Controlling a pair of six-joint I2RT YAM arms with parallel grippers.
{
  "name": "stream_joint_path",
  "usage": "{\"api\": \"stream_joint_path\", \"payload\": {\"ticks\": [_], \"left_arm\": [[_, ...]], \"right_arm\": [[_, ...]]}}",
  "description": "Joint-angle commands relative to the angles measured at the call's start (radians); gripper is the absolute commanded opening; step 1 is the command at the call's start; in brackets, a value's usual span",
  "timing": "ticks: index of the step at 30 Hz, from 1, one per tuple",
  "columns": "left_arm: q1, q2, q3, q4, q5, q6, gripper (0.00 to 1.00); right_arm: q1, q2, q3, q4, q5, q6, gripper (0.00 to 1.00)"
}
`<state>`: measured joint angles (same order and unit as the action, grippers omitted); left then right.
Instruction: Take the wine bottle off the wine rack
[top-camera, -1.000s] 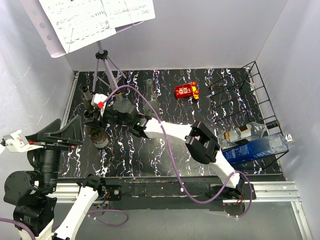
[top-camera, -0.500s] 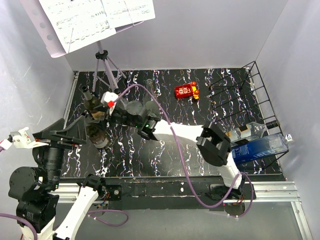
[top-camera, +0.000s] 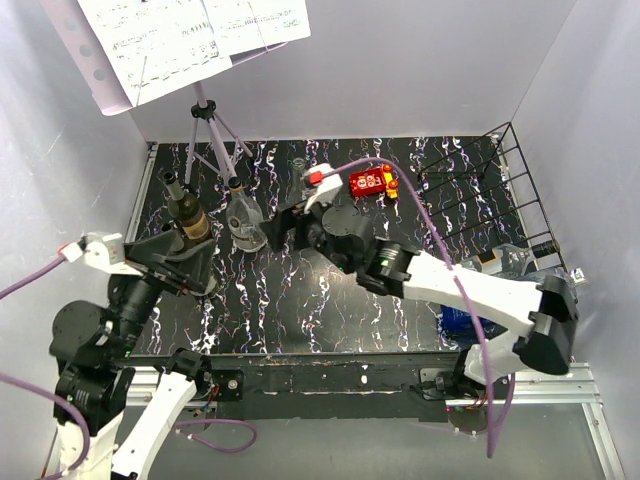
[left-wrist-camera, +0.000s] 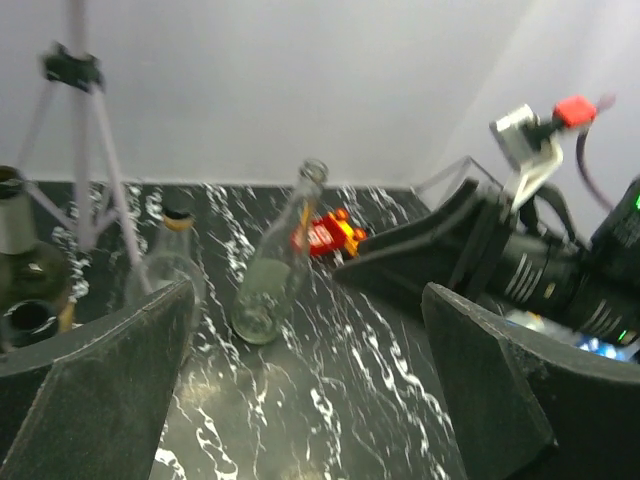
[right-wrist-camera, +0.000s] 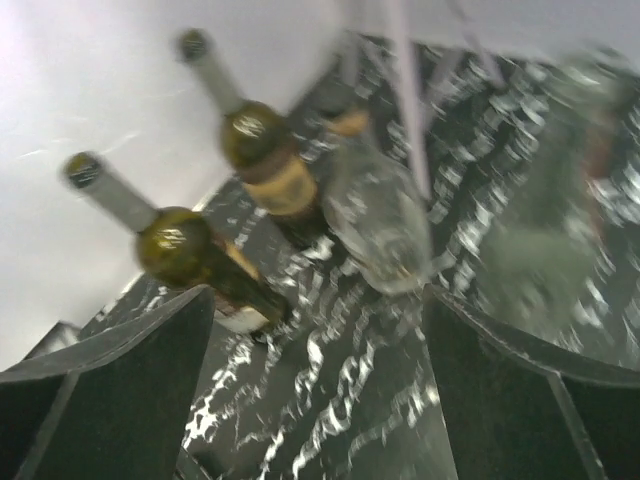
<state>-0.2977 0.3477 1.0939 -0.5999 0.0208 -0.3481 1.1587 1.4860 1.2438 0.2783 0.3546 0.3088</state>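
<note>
1. While the L pincer (left-wrist-camera: 308, 295) hovers high over the tabletop (top-camera: 300, 290) at far left, fingers spread wide w/ nothing btwn them, two green wine bottles (top-camera: 187, 213) stand upright just beside it, near the left wall.
2. Behind them: tripod (top-camera: 207, 130) of a music stand, sheet music on top.
3. Next right, a round corked clear bottle (top-camera: 243, 222) stands upright on the tabletop, close to the green pair.
4. Slim clear bottle (left-wrist-camera: 272, 270) stands a bit further right & back, also upright.
5. R pincer (right-wrist-camera: 318, 300) sits mid-tabletop, its arm reaching in from the right and pointing left twd the corked clear bottle. Its fingers are apart, gripping nothing, and it is clear of every bottle.
6. Red toy (top-camera: 370, 181) lies at rear centre, just behind the R arm.
7. Wine rack (top-camera: 485, 195), black wire, runs along the far right wall, well apart from the standing bottles. At its near end a capped clear bottle (top-camera: 497, 263) lies on its side, w/ a blue bottle (top-camera: 465, 320) right beside it.
</note>
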Motion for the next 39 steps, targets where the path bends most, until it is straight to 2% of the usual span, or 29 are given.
{"api": "stream_joint_path", "payload": {"ticks": [1, 6, 9, 11, 16, 23, 25, 27, 33, 39], "left_arm": [[-0.004, 0.066, -0.092, 0.052, 0.276, 0.044, 0.98], [-0.004, 0.115, -0.227, 0.127, 0.468, 0.049, 0.98], [-0.004, 0.113, -0.302, 0.155, 0.458, 0.067, 0.98], [-0.004, 0.087, -0.353, 0.17, 0.418, 0.081, 0.98], [-0.003, 0.034, -0.39, 0.183, 0.378, 0.083, 0.98], [-0.004, 0.024, -0.391, 0.175, 0.349, 0.089, 0.98], [-0.003, 0.019, -0.39, 0.175, 0.344, 0.087, 0.98], [-0.006, 0.019, -0.39, 0.176, 0.34, 0.086, 0.98], [-0.026, 0.042, -0.391, 0.178, 0.335, 0.084, 0.98], [-0.035, 0.077, -0.391, 0.186, 0.341, 0.086, 0.98]], "right_arm": [[-0.001, -0.102, 0.071, -0.662, 0.377, 0.408, 0.94], [-0.016, -0.104, 0.19, -1.287, 0.57, 0.795, 0.96], [-0.057, -0.067, 0.276, -1.684, 0.622, 1.104, 0.95], [-0.117, -0.038, 0.334, -1.934, 0.618, 1.376, 0.94], [-0.335, -0.101, 0.228, -1.935, 0.558, 1.354, 0.93], [-0.467, -0.233, 0.164, -1.943, 0.858, 1.428, 0.91], [-0.533, -0.253, 0.158, -1.937, 0.895, 1.452, 0.86], [-0.608, -0.247, 0.16, -1.935, 0.923, 1.461, 0.83], [-0.816, -0.171, 0.209, -1.946, 0.903, 1.454, 0.83], [-0.906, -0.126, 0.207, -1.947, 0.909, 1.486, 0.83]]}}
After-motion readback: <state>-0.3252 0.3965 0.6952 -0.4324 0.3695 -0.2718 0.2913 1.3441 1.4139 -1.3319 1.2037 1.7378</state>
